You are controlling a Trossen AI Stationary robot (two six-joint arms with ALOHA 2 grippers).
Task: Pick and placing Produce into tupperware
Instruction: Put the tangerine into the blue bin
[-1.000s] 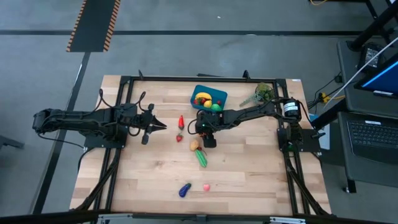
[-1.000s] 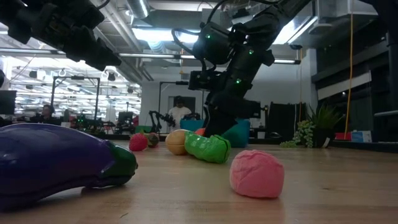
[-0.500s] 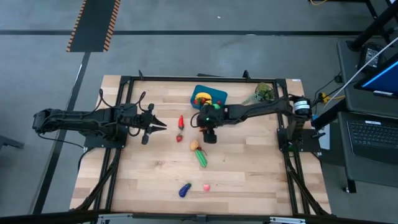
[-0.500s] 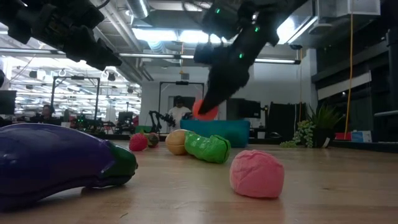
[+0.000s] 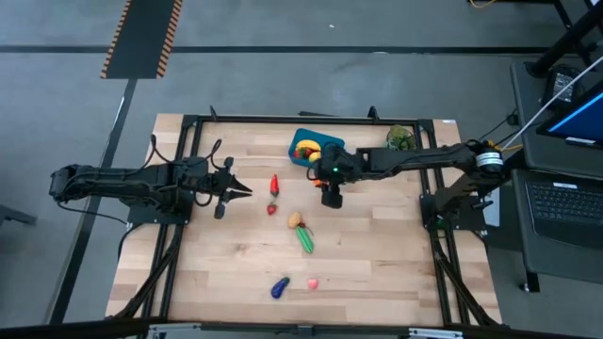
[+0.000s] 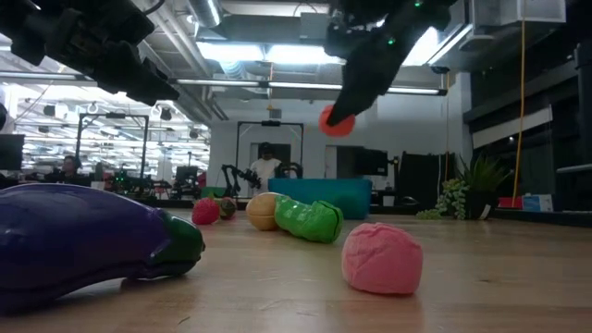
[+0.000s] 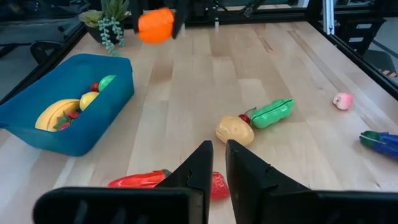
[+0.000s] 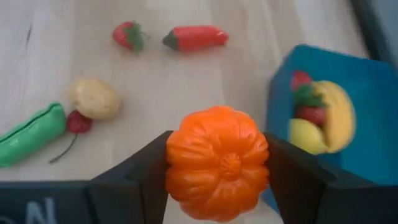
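One orange pumpkin (image 8: pixel 217 164) sits clamped between right tool (image 8: pixel 217 177) fingers.

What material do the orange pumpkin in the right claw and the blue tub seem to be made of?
The orange pumpkin, held between the right claw's fingers, looks like moulded plastic or rubber: uniform colour, smooth ribs, soft sheen.

The blue tub looks like thin, semi-matte plastic: even teal colour, rounded corners, a slim rim.

Hardness cannot be judged from the look.

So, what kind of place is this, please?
Most likely a robotics lab or workshop: a wooden table in a black frame, two mounted arms, a laptop on a side bench, and open ceiling pipes with people at desks behind.
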